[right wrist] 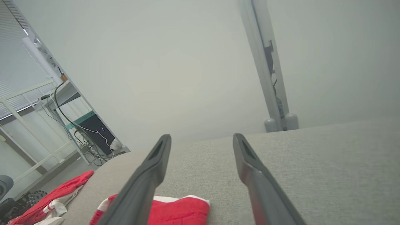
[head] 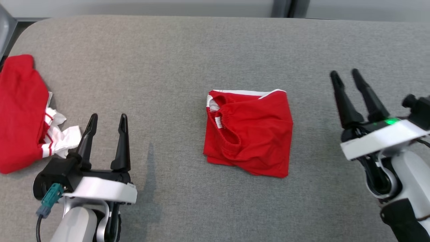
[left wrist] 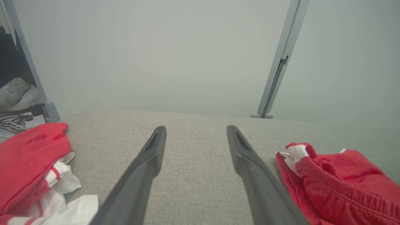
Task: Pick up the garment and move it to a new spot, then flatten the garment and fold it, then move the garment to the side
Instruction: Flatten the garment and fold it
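The garment (head: 250,132), red shorts with white trim and an elastic waistband, lies folded into a rough square in the middle of the grey padded table (head: 188,53). My left gripper (head: 108,119) hovers open at the lower left, well left of the garment, with nothing between its fingers. My right gripper (head: 344,74) stands open at the right, clear of the garment's right edge. In the left wrist view my left gripper (left wrist: 196,128) has the garment (left wrist: 340,184) at its lower right. In the right wrist view my right gripper (right wrist: 201,137) has the garment (right wrist: 176,212) low at its left.
A second pile of red and white clothing (head: 25,111) lies at the table's left edge, close to my left gripper, and appears as the pile (left wrist: 34,168) in the left wrist view. A grey post (left wrist: 278,68) stands behind the table. Desks and cables (right wrist: 78,128) lie beyond the left end.
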Robot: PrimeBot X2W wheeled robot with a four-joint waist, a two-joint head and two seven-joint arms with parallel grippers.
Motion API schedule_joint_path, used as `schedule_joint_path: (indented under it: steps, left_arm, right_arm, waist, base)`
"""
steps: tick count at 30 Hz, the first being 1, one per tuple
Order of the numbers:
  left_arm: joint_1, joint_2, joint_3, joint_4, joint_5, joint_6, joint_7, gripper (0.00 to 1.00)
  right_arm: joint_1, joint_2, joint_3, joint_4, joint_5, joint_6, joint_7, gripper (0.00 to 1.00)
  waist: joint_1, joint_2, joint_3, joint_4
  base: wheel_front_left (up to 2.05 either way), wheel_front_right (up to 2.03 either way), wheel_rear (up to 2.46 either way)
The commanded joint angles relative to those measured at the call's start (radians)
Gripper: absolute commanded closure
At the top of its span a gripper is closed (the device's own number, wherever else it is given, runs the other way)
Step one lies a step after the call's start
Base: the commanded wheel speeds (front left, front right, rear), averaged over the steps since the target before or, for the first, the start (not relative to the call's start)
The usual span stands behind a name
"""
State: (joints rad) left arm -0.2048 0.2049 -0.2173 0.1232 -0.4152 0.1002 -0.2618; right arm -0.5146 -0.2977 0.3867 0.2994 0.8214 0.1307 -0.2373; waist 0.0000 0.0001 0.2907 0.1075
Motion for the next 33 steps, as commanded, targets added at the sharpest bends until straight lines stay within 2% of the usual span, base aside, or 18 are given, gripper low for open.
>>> schedule_joint_path:
  steps: [1, 7, 15, 23, 33]
  left_arm:
    - [0.019, 0.008, 0.005, -0.004, 0.000, 0.006, -0.004, 0.00]
    - [0.037, 0.020, 0.007, -0.015, -0.006, 0.014, 0.007, 0.00]
    - [0.072, 0.030, 0.010, -0.029, -0.016, 0.020, 0.022, 0.00]
    - [0.096, 0.043, 0.006, -0.043, -0.023, 0.026, 0.033, 0.00]
    - [0.102, 0.050, -0.002, -0.054, -0.025, 0.033, 0.034, 0.00]
  right_arm:
    - [0.025, -0.011, -0.026, -0.002, -0.036, 0.000, -0.013, 0.00]
    - [0.137, -0.002, -0.182, -0.039, -0.223, 0.000, -0.027, 0.00]
    - [0.272, 0.073, -0.306, -0.108, -0.426, 0.000, -0.029, 0.00]
    - [0.321, 0.115, -0.337, -0.152, -0.493, 0.000, -0.001, 0.00]
    - [0.338, 0.125, -0.356, -0.179, -0.523, 0.000, 0.019, 0.00]
  waist:
    - [0.0000, -0.0001, -0.010, -0.015]
    - [0.0000, -0.0001, -0.027, -0.034]
    - [0.0000, -0.0001, -0.057, -0.051]
    - [0.0000, -0.0001, -0.078, -0.056]
    - [0.0000, -0.0001, -0.085, -0.055]
  base:
    - [0.00, 0.00, 0.00]
    - [0.00, 0.00, 0.00]
    - [0.00, 0.00, 0.00]
    - [0.00, 0.00, 0.00]
    - [0.00, 0.00, 0.00]
